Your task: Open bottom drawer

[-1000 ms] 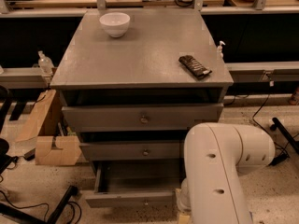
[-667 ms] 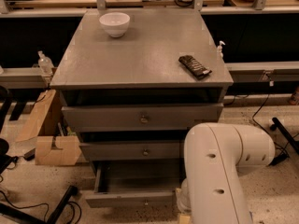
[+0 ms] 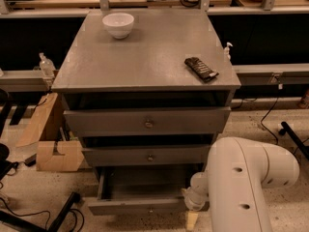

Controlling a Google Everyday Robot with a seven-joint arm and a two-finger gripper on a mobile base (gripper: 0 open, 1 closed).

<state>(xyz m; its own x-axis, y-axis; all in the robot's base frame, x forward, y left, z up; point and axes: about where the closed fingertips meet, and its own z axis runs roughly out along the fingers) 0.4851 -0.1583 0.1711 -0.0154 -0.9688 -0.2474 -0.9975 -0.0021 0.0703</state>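
The bottom drawer (image 3: 140,206) of the grey cabinet (image 3: 145,57) stands pulled out toward me. Its shallow grey tray (image 3: 145,185) shows nothing inside, and a small round knob (image 3: 150,210) sits at the middle of its front. My white arm (image 3: 241,187) fills the lower right. The gripper (image 3: 191,214) hangs at the right end of the bottom drawer's front, low near the floor and partly hidden by the arm. The mid-sized drawer (image 3: 149,156) and the tall top drawer (image 3: 147,122) above it are pushed in.
A white bowl (image 3: 118,24) and a dark flat bar (image 3: 201,68) lie on the cabinet top. A cardboard box (image 3: 48,139) leans at the cabinet's left. Cables and a black leg (image 3: 58,214) cross the floor at lower left. Workbenches run behind.
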